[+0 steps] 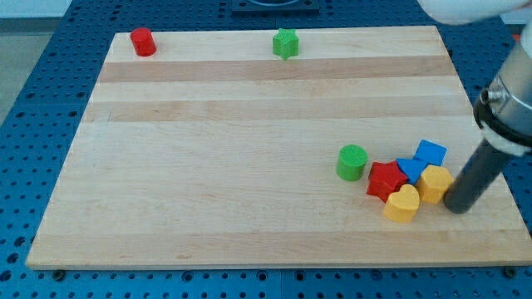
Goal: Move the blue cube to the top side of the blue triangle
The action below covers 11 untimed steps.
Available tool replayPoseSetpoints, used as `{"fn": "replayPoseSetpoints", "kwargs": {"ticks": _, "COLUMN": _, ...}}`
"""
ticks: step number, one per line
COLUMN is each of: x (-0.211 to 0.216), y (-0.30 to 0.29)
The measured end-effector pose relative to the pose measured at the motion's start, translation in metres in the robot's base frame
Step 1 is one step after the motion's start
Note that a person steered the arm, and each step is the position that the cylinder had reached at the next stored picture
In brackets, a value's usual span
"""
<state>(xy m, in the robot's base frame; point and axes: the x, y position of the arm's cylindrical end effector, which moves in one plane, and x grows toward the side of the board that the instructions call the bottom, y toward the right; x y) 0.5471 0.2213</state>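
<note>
Blue cube (pixel 431 153) is sitting at the lower right of the frame, at the top of a tight cluster, touching the blue triangle (pixel 411 169) just below and left of it. Around them are lying a red star (pixel 386 180), a yellow heart (pixel 402 203) and a yellow block (pixel 435 183). My tip (pixel 458 205) is resting just right of the yellow block; it is a bare rod with no pincer. Green cylinder (pixel 352 162) is standing left of the cluster. Red cylinder (pixel 143 41) and green star (pixel 285 43) are sitting along the board (pixel 208 166)'s top edge.

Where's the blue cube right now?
The blue cube sits at the view's lower right, topping the cluster, touching the blue triangle and above the yellow block.
</note>
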Motion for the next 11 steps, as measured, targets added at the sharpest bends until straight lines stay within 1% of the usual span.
{"fn": "replayPoseSetpoints", "kwargs": {"ticks": 1, "x": -0.029, "y": 0.000}}
{"fn": "replayPoseSetpoints", "kwargs": {"ticks": 2, "x": -0.040, "y": 0.007}}
{"fn": "replayPoseSetpoints", "kwargs": {"ticks": 3, "x": -0.055, "y": 0.030}}
{"fn": "replayPoseSetpoints", "kwargs": {"ticks": 5, "x": -0.061, "y": -0.037}}
{"fn": "replayPoseSetpoints", "kwargs": {"ticks": 6, "x": -0.062, "y": -0.022}}
{"fn": "replayPoseSetpoints", "kwargs": {"ticks": 7, "x": -0.067, "y": 0.035}}
{"fn": "replayPoseSetpoints", "kwargs": {"ticks": 8, "x": -0.035, "y": 0.047}}
{"fn": "replayPoseSetpoints", "kwargs": {"ticks": 9, "x": -0.012, "y": 0.022}}
{"fn": "replayPoseSetpoints", "kwargs": {"ticks": 10, "x": -0.002, "y": -0.013}}
{"fn": "replayPoseSetpoints", "kwargs": {"ticks": 11, "x": -0.002, "y": -0.038}}
